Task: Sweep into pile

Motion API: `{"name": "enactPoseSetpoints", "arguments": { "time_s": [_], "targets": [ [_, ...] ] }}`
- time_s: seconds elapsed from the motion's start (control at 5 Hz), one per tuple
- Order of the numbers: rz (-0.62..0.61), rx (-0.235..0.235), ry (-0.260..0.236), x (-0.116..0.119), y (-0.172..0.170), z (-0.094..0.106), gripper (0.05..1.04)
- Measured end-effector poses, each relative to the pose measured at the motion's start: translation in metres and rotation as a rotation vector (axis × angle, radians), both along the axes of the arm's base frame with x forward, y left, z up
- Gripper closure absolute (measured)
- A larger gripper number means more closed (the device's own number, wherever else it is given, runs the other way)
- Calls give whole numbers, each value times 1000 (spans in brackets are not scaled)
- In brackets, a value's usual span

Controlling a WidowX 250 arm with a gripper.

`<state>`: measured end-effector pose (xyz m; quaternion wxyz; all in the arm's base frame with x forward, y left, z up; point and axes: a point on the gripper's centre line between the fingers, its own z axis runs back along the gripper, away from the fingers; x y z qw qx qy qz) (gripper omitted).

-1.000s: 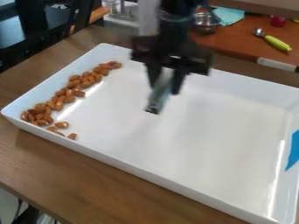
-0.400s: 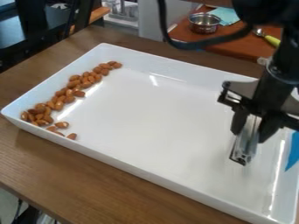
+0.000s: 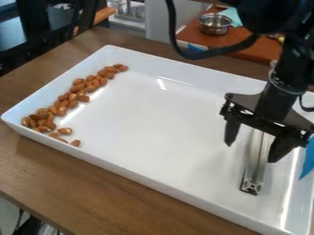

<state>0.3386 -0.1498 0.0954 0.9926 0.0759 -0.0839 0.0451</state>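
My camera looks down at a slant on the brown wooden table (image 3: pixel 92 183), facing across the shiny white rectangular tray (image 3: pixel 122 167) towards a reddish-brown surface (image 3: pixel 260 51) behind. It sits close: the tray spans most of the view, running past its right edge, my black two-finger tool (image 3: pixel 251 153) at the right.

No readable text, no labels, no numbers, no signs
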Motion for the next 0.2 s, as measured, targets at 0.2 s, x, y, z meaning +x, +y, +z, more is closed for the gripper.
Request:
{"name": "enactPoseSetpoints", "arguments": {
  "time_s": [0.2],
  "targets": [
    [-43,-92,-33,-10,18,60,77]
  ]
}}
